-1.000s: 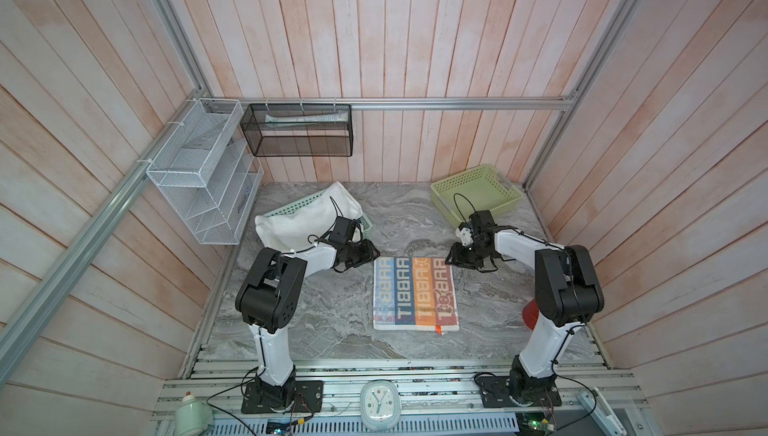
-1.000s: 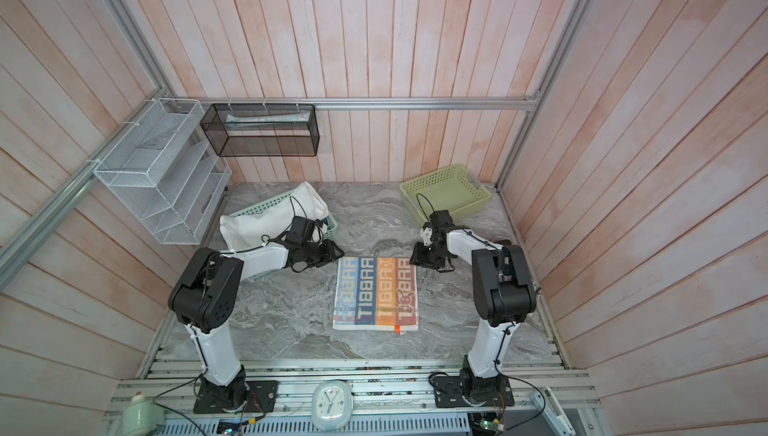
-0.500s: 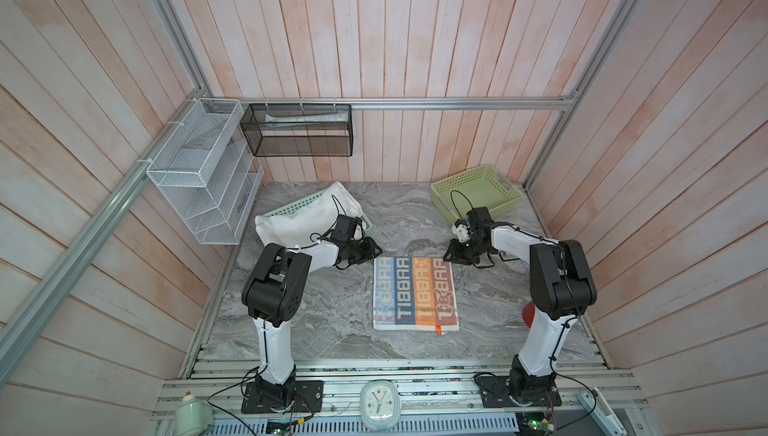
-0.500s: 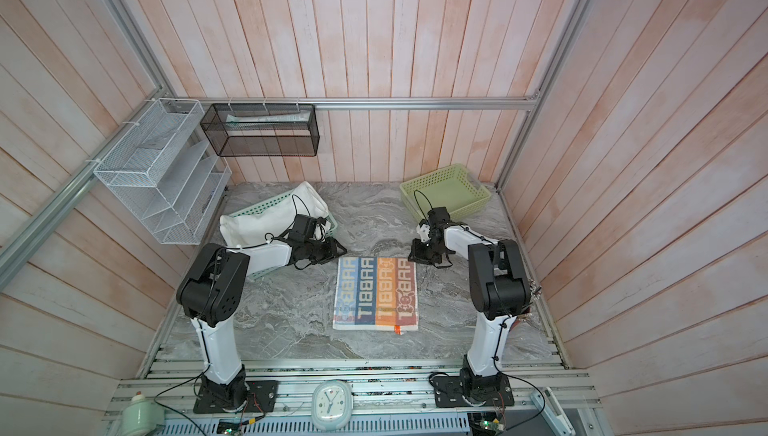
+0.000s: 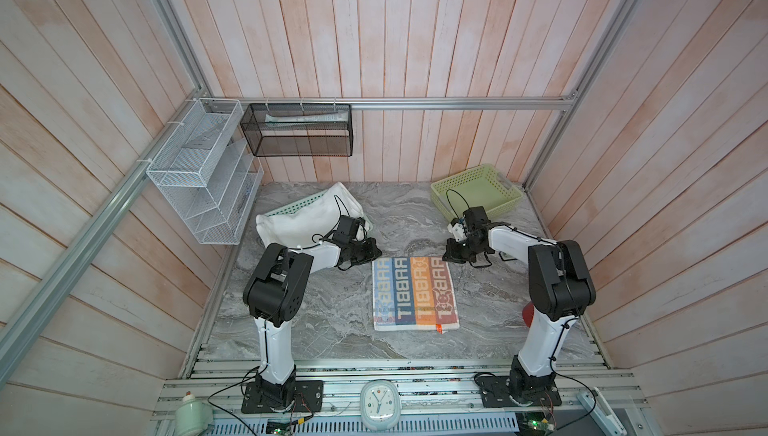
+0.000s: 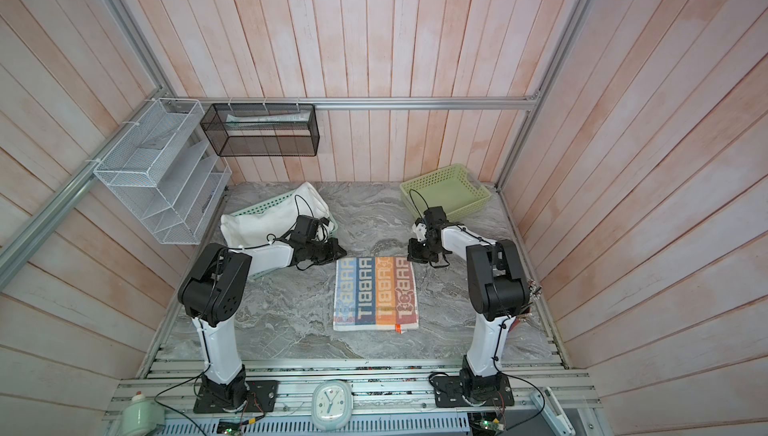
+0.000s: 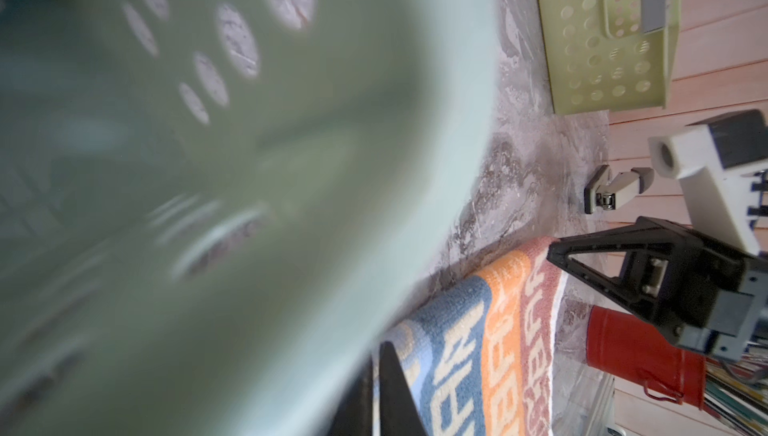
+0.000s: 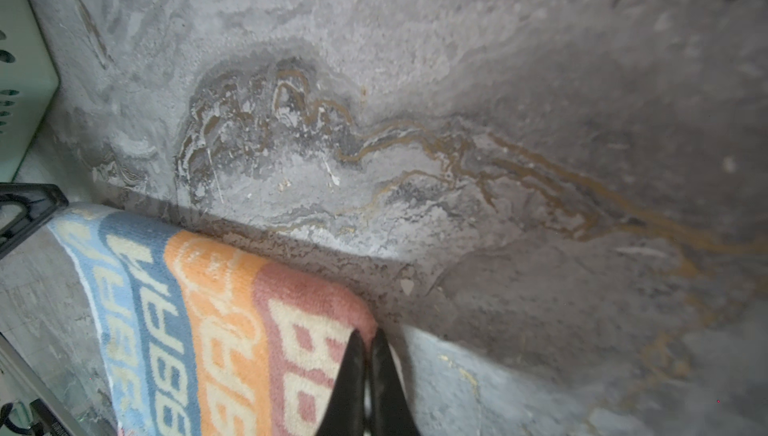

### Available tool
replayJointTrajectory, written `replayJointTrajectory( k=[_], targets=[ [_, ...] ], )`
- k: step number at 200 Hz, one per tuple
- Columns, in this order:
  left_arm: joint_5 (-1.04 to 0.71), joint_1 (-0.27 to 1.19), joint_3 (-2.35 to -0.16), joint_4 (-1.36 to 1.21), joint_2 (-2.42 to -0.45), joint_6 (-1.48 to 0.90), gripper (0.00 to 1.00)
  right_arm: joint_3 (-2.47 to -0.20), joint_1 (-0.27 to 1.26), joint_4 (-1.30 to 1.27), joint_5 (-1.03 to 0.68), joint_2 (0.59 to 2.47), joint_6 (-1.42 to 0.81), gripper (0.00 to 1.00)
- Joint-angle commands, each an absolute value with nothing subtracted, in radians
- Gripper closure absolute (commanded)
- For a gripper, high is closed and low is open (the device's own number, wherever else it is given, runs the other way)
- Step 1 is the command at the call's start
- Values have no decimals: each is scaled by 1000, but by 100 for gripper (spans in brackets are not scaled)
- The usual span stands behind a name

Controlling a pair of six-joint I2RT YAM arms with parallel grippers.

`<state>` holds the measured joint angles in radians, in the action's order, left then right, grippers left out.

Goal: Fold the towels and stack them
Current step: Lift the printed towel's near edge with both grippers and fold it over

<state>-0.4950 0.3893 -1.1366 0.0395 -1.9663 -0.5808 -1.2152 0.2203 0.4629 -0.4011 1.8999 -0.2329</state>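
The striped towel (image 5: pixel 415 293) (image 6: pixel 375 292), lettered RABBIT in blue, orange and brown bands, lies flat mid-table. My left gripper (image 5: pixel 376 256) (image 6: pixel 341 254) is low at its far left corner, and in the left wrist view that gripper (image 7: pixel 380 355) is shut on the towel's (image 7: pixel 498 330) blue edge. My right gripper (image 5: pixel 450 258) (image 6: pixel 411 257) is at the far right corner, and in the right wrist view it (image 8: pixel 368 336) is shut on the towel's (image 8: pixel 216 309) brown corner. A white towel (image 5: pixel 307 218) (image 6: pixel 270 222) is heaped in the mint basket (image 5: pixel 291 207). No other towels are in view.
A yellow-green basket (image 5: pixel 478 193) (image 7: pixel 602 39) stands at the back right. The mint basket (image 7: pixel 208 164) fills much of the left wrist view, close to that arm. Wire racks (image 5: pixel 199 172) hang on the left wall. A red can (image 5: pixel 527 313) (image 7: pixel 640 351) sits by the right arm's base.
Both grippers have closed on the striped towel's two far corners; a second ago their jaws stood partly open there. The towel still lies flat.
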Motion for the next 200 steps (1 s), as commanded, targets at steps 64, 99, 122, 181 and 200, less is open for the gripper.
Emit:
replayJointTrajectory(
  k=[64,99,122,181,200],
  targets=[
    [-324,433,-1107,171,-1889,-572,61,-1137,229,463,-310,1790,-207,100],
    [-301,464,-1157,190,-1899,-555,57,-1054,217,462,-256,1746,-207,100],
    [-303,480,-1203,210,-1934,-551,55,-1032,198,457,-247,1733,-209,100],
    [-349,489,-1309,234,-2048,-570,55,-1073,183,465,-244,1757,-189,100],
    [-374,495,-1334,234,-2073,-577,55,-1080,183,463,-242,1762,-184,100]
  ],
)
